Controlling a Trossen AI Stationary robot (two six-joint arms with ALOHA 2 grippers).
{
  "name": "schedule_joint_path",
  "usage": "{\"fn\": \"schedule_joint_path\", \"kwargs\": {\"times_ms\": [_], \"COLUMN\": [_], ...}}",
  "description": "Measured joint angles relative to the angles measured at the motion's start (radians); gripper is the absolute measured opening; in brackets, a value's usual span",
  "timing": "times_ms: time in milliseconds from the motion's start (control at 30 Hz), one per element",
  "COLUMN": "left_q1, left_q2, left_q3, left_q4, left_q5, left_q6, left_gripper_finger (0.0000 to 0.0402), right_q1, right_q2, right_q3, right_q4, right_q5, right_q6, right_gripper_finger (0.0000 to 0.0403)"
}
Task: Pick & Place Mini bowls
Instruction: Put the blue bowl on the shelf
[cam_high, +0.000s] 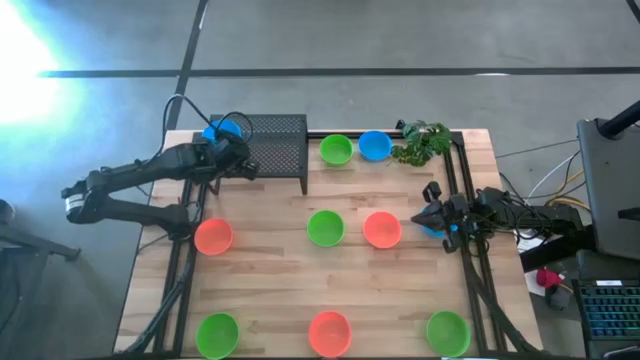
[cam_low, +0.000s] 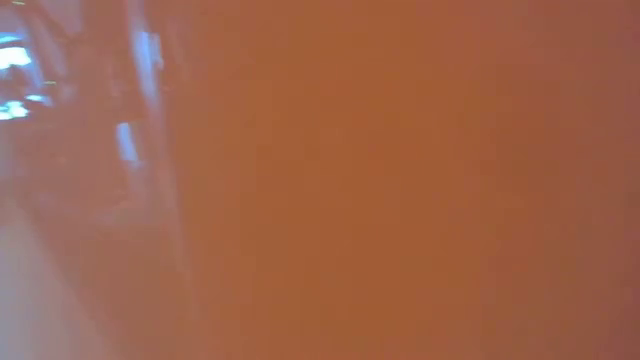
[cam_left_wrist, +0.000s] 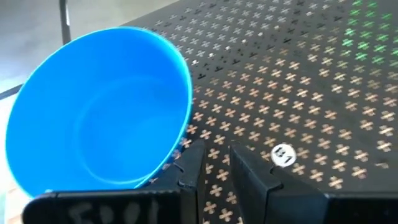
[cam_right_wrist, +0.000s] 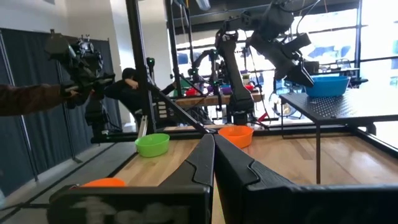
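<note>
Beside a blue mini bowl (cam_left_wrist: 99, 112), left gripper (cam_left_wrist: 214, 174) jaws narrowly parted, bowl tilted on the far-left corner of the black mesh stand (cam_high: 275, 140). Pressed fully together and holding nothing, right gripper (cam_high: 428, 214) jaws, raised at the table's (cam_high: 270, 270) right edge just beside an orange-red bowl (cam_high: 381, 229). Scattered across the wood, other green, orange-red and blue bowls. Blocked by an orange blur, the whole low view. Half hidden under the right gripper, something blue.
</note>
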Motion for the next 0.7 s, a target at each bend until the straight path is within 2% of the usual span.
{"fn": "schedule_joint_path", "kwargs": {"times_ms": [133, 400, 700], "left_q1": [0.0, 0.001, 0.002], "left_q2": [0.0, 0.0, -0.003], "left_q3": [0.0, 0.0, 0.006], "left_q4": [-0.001, -0.005, -0.008], "left_q5": [-0.009, -0.094, -0.095], "left_q6": [0.006, 0.007, 0.007], "left_gripper_finger": [0.0067, 0.0067, 0.0067], "right_q1": [0.0, 0.0, 0.0], "right_q2": [0.0, 0.0, 0.0], "right_q3": [0.0, 0.0, 0.0], "right_q4": [0.0, 0.0, 0.0], "right_q5": [0.0, 0.0, 0.001], "right_q6": [-0.001, -0.003, -0.003], "right_gripper_finger": [0.0008, 0.0008, 0.0008]}}
